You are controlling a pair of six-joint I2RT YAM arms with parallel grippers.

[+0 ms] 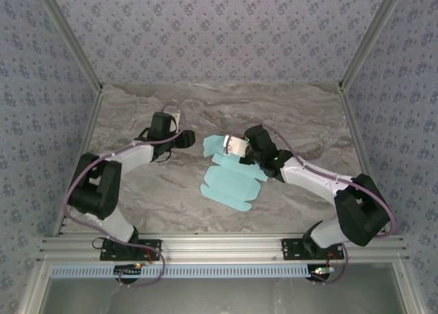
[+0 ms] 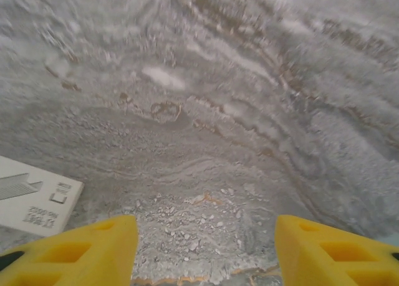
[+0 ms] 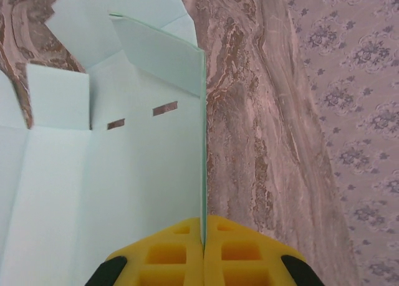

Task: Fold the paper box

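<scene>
While pressed together, the right gripper [image 3: 204, 227] pinches one raised panel of the paper box [image 3: 124, 174] along its edge. The rest of the light blue sheet lies flat near the middle of the table [image 1: 308, 115], flaps and two slits showing. Left gripper [image 2: 206, 252] is spread, nothing between its fingers, over bare marble left of the sheet. A white printed card [image 2: 31, 202] lies beside it, possibly a label; lettering blurred.
</scene>
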